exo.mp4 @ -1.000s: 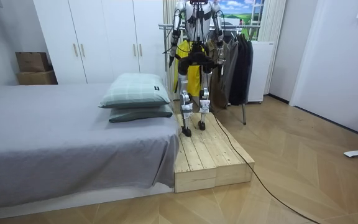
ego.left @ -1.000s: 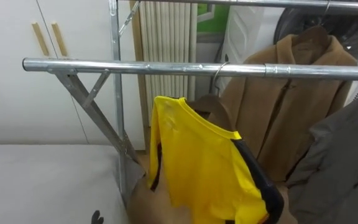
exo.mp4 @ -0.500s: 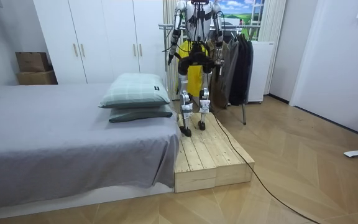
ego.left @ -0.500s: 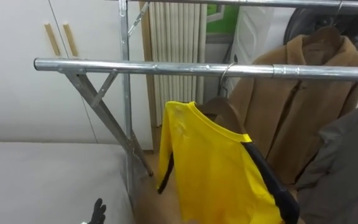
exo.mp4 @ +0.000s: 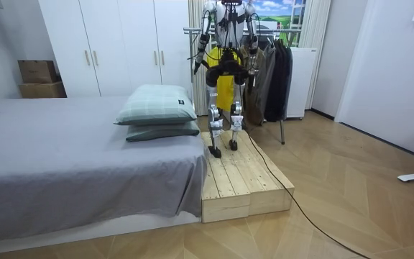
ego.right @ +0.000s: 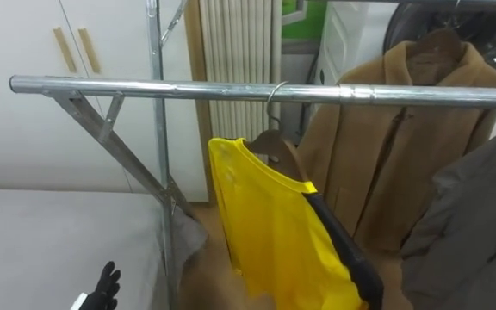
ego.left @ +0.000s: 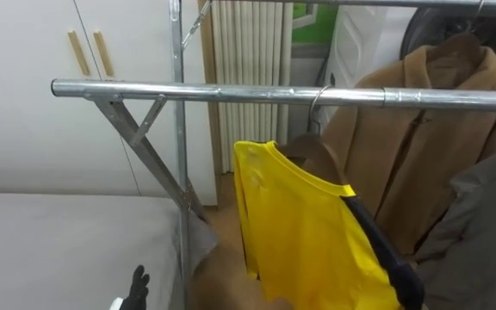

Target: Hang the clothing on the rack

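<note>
Yellow shirt point(ego.left: 317, 232) on a wooden hanger point(ego.left: 305, 151), hooked over the steel rail point(ego.left: 231, 93) beside a brown coat point(ego.left: 429, 146), unchanged from a second ago. Left hand point(ego.left: 136, 286) low by the bed point(ego.left: 58, 241), fingers straight, holding nothing, risen slightly. Garment judged hung; release complete.

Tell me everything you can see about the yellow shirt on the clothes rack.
The yellow shirt is a bright, thin-looking fabric top with a black stripe down its right edge. It hangs slack and skewed on a brown wooden hanger, whose metal hook sits over the steel rail. A brown coat hangs behind it. The left hand, open, is low down and clear of it.
</note>
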`<state>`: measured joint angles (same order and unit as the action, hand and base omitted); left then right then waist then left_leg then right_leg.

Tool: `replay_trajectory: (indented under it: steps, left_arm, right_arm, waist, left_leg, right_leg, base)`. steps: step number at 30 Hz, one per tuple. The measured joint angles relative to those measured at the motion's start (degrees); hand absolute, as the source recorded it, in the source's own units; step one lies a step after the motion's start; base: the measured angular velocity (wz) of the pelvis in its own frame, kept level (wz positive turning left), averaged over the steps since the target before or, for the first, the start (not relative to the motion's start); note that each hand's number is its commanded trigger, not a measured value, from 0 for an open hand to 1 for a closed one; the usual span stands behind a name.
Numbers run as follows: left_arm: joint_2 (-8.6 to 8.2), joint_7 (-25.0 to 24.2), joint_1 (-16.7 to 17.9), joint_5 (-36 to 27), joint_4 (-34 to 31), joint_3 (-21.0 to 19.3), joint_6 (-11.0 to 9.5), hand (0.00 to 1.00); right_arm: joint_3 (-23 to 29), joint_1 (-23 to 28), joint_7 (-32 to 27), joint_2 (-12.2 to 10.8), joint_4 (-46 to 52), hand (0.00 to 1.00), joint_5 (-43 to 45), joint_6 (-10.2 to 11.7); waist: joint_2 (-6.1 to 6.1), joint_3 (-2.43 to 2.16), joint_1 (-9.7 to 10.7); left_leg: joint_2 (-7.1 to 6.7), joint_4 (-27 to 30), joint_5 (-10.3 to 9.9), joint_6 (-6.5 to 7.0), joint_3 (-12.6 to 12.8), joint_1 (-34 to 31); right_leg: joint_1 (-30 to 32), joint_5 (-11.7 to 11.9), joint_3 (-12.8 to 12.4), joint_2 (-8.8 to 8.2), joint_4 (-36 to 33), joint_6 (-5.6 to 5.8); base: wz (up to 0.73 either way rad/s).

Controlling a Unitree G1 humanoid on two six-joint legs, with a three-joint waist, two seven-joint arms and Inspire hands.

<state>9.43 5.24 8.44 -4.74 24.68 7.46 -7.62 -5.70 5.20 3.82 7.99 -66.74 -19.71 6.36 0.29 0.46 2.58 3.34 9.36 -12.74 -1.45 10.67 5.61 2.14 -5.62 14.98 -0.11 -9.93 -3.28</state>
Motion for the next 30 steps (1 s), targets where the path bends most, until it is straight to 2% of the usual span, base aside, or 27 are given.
replay_trajectory:
  steps: [8,17,22,25,27,28,30]
  left_arm:
    - [0.0,0.6,-0.1,0.3,0.0,1.1,-0.1,0.0]
    - [-0.77,0.6,-0.1,0.3,0.0,1.9,-0.3,0.0]
    - [-1.43,0.7,-0.1,0.4,0.0,1.8,-0.4,0.0]
    - [-1.79,0.4,-0.1,0.4,0.0,1.9,-0.5,0.0]
    - [-1.76,0.2,-0.1,0.1,0.0,1.9,-0.5,0.0]
    - [-1.74,0.2,-0.1,0.0,0.1,1.8,-0.5,0.0]
    - [-1.69,0.2,0.2,0.1,0.2,1.9,-0.5,0.0]
  right_arm:
    - [-2.0,0.1,0.0,0.0,1.4,0.0,0.5,0.1]
    - [-2.1,-0.4,0.9,0.0,2.4,0.0,8.5,0.2]
    - [-2.0,-1.4,2.7,-0.4,1.9,0.0,12.0,0.1]
    - [-2.2,-1.4,3.1,-0.7,1.9,0.0,12.5,0.0]
    - [-2.5,-1.4,3.1,-1.3,1.9,0.0,12.4,-0.1]
    - [-2.7,-1.5,3.1,-1.3,1.9,0.0,12.1,-0.1]
    - [-3.2,-1.6,3.1,-1.3,1.9,0.0,12.1,-0.1]
  waist:
    - [-0.06,0.13,0.2]
    - [-0.54,0.15,-0.1]
    - [-1.02,0.09,-0.4]
    - [-1.11,0.04,-1.1]
    - [-1.08,0.04,-1.5]
    - [-1.02,0.05,-1.5]
    - [-0.92,0.05,-1.7]
  left_leg:
    - [-0.06,0.2,0.0,0.0,0.1,-0.1]
    - [-0.08,0.2,0.0,0.0,0.1,1.0]
    - [-0.11,0.2,0.0,0.0,-0.9,0.9]
    - [-0.18,0.4,0.0,0.0,-2.1,0.8]
    - [-0.27,1.1,0.0,0.0,-4.5,0.1]
    - [-0.83,1.7,0.0,0.0,-6.5,-0.4]
    - [-1.2,2.6,0.0,0.0,-8.7,-1.1]
  right_leg:
    - [0.4,-0.7,0.1,-0.29,-1.1,-0.05]
    - [-0.4,-1.2,0.4,-0.49,-1.7,-0.09]
    - [-1.0,-1.5,1.6,-0.79,-1.8,-0.05]
    - [-1.7,-1.8,2.9,-1.16,-1.9,0.05]
    - [-2.5,-2.4,4.7,-1.7,-2.0,0.31]
    - [-2.9,-2.9,6.2,-2.18,-2.3,0.48]
    - [-3.4,-3.7,8.4,-2.84,-2.9,0.73]
  base:
    - [0.0]
    - [0.01]
    - [0.1]
    - [0.26]
    - [0.64]
    - [0.73]
    - [0.64]
